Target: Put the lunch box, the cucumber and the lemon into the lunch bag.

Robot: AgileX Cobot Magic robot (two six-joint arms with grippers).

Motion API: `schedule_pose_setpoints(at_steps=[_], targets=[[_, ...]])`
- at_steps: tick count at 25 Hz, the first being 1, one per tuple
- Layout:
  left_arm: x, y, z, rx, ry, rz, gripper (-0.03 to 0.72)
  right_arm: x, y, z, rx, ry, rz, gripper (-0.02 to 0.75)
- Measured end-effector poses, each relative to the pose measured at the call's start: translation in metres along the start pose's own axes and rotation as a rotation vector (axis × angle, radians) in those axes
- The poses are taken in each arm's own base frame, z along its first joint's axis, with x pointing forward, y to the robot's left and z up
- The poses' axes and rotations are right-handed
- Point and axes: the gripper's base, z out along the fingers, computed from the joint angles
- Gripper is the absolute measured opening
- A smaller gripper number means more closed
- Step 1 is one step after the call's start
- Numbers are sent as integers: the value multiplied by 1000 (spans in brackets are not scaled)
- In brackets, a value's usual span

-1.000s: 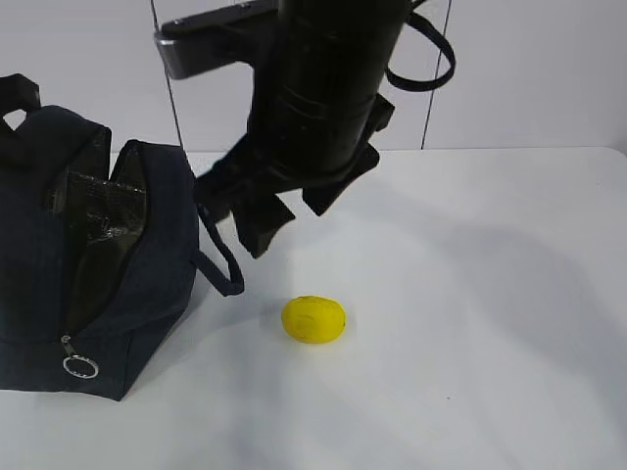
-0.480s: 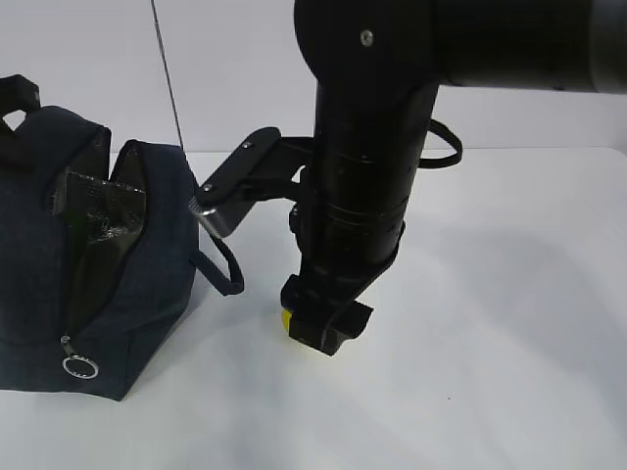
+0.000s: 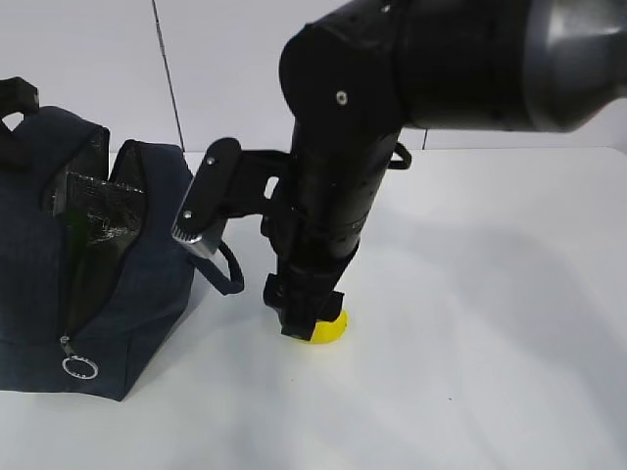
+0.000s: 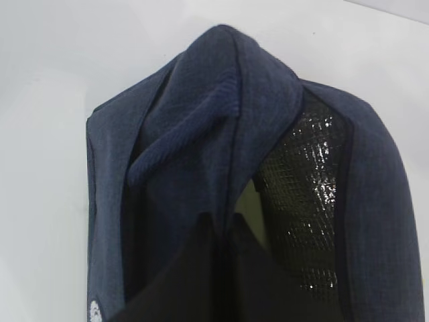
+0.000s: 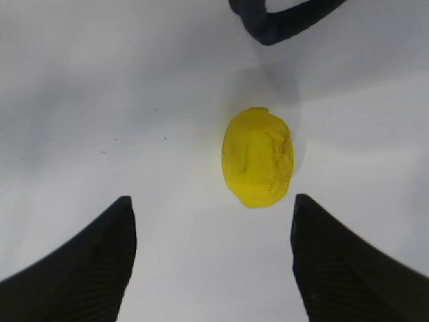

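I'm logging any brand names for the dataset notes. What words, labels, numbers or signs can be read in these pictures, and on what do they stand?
No text can be read in any view.
The lunch bag: plain fabric and a silver ring pull, no legible label; a small pale mark at its lower edge in the left wrist view is too small and cut off to read.
The lemon: no sticker or print.
The right gripper and arm: no markings visible.

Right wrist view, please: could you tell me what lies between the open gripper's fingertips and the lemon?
Only bare white table. In the right wrist view the right gripper is open, and the lemon sits just ahead of its fingertips, untouched.
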Motion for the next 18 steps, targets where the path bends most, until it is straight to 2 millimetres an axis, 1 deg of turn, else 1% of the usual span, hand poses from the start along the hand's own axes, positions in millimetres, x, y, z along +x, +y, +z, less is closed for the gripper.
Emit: schedule_pose_setpoints(at_steps=[4,6,8,12,14,18], targets=[[0,1,0,-8,-2,13,-7,5,-7,29,-69,20,12,545],[0,1,0,-9,-2,14,-7,8,-12,36,-92,6,26,545],[0,1,0,-10,-2,16,-7,14,-20,40,-99,0,40,545],[-1,1,0,-8,-8,16,-7,24,-33,42,-123,-40,62,545],[-1,1,0,-8,-8,16,-7,27,-36,44,-130,-44,51,545],[-1,1,0,-8,-10,16,-7,26,-36,57,-149,-45,-1,545]])
